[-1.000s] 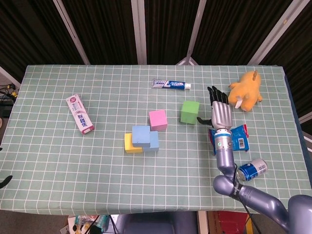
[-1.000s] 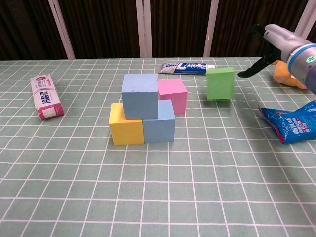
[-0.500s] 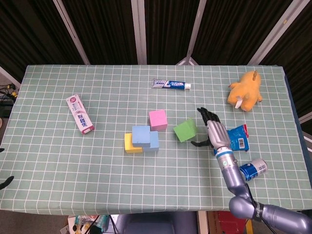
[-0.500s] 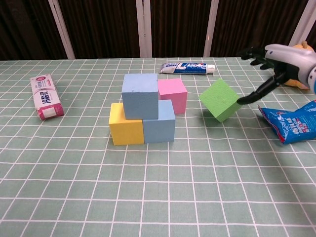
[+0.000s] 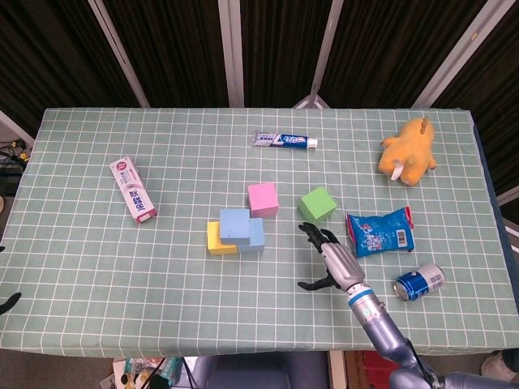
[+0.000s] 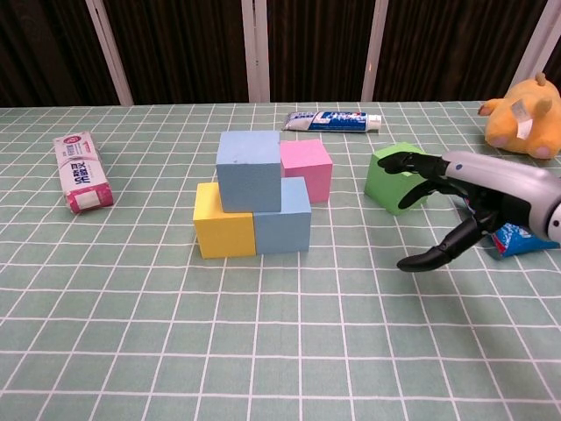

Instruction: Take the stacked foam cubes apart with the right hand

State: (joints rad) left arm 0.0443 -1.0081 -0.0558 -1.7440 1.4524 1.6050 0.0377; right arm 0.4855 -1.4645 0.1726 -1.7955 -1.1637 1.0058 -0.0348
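Left of the table's middle stands the stack: a light blue cube sits on top of a yellow cube and a second blue cube. A pink cube stands just behind them. The green cube lies by itself on the cloth to the right. My right hand hovers in front of the green cube, fingers spread, holding nothing. My left hand shows only its fingertips, at the left edge of the head view.
A toothpaste tube lies at the back, a pink-and-white box at the left. A blue snack bag, a blue can and a yellow plush toy occupy the right side.
The green cube dropped from the air, tumbled and settled on the table. My right hand pulled back from near the plush toward the table's front edge, staying empty.
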